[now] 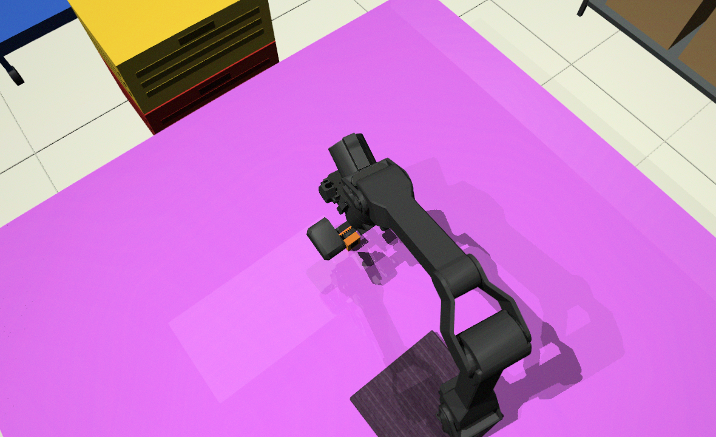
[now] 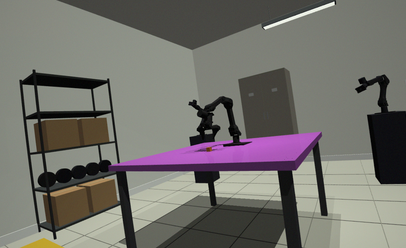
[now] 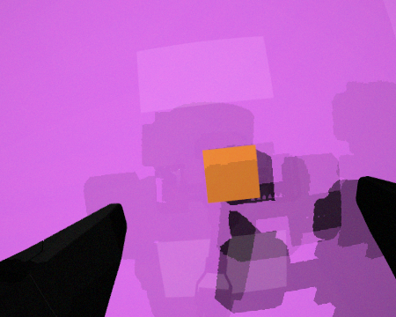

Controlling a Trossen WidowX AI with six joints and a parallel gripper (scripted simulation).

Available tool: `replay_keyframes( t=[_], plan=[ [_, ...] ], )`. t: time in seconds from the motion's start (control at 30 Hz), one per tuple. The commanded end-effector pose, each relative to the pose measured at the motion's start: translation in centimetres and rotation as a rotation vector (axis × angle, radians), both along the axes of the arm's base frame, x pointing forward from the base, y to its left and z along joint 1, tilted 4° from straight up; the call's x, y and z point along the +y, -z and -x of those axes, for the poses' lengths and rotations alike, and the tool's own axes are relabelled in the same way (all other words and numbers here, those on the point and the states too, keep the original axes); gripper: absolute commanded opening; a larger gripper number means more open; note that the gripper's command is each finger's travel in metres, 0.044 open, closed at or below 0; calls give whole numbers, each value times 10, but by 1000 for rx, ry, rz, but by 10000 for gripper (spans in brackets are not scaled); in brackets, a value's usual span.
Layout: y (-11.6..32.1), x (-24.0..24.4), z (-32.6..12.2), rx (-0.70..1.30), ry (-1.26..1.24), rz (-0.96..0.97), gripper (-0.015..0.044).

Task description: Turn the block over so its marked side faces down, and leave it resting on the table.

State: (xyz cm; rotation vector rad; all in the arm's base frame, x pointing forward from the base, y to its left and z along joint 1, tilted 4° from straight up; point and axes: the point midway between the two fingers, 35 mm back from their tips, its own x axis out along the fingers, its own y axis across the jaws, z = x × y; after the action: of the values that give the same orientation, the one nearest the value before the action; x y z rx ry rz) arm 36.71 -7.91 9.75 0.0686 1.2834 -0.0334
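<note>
The fingers [image 1: 325, 239] [image 2: 215, 132] are spread wide and released, raised above the tabletop and apart from the block. The orange cube-shaped block [image 1: 352, 240] [image 2: 209, 149] [image 3: 231, 173] rests on the magenta table [image 1: 132, 206] [image 2: 259, 151] [image 3: 53, 66], a plain orange face up, and the wrist view shows it between the two fingertips in outline, partly in shadow. The black six-joint arm [image 1: 425, 233] [image 2: 230, 114] reaches over from its dark base plate [image 1: 382, 391] [image 2: 247, 142], partly covering the block from the top.
</note>
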Motion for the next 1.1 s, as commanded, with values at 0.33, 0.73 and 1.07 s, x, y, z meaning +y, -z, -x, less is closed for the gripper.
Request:
replay_keyframes(
  t=[0.33,0.73,1.07],
  plan=[
    [-9,1,-16,311,-16,-11,440],
    [31,2,-16,311,-16,-11,440],
    [49,2,-16,311,-16,-11,440]
  ],
)
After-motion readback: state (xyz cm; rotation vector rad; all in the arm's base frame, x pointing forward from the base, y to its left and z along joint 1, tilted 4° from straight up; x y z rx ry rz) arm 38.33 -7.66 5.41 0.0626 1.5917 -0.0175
